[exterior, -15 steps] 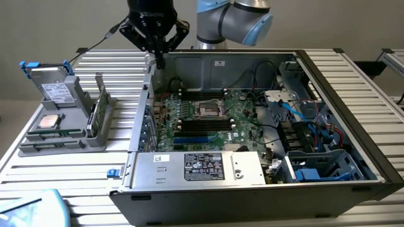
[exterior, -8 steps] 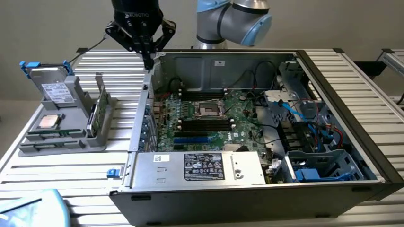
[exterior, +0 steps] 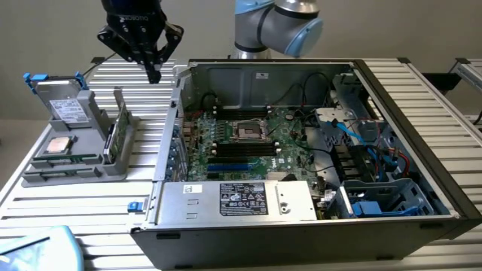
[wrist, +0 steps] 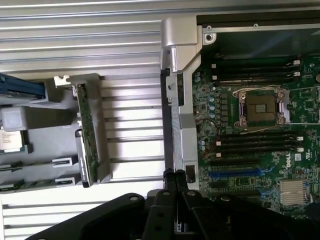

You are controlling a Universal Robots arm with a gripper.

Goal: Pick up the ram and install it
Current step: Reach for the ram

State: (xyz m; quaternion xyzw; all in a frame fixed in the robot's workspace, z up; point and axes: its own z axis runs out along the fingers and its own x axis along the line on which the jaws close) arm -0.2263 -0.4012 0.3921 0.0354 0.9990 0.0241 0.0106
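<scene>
Exterior view: your gripper (exterior: 153, 74) hangs above the slatted table (exterior: 75, 203), fingers pressed together and pinching nothing.

Finding: the ram (exterior: 112, 140) is not in hand. It stands on its long edge in a slot of the grey tray (exterior: 71, 169), below the hand and off to one side, well apart from the fingertips. I judge it is seated edge-up, both flat faces free, so that fingers can close across it from above.

The wrist view confirms this. The fingers (wrist: 170, 181) meet tip to tip over the gap between tray (wrist: 50, 120) and case (wrist: 175, 50). The ram (wrist: 86, 130) is on the tray side of the hand, upright in its slot.

On the other side of the hand the case lies with its side off and the board (exterior: 249, 135) facing up, so the black slots (exterior: 242, 150) can be reached from above. The slots look unfilled; in my judgement the install is not yet done.

Surface: a ribbed metal table, level, carrying tray and case near each other.

Room: a plain pale wall (exterior: 391, 28) behind; nothing further to report.
</scene>
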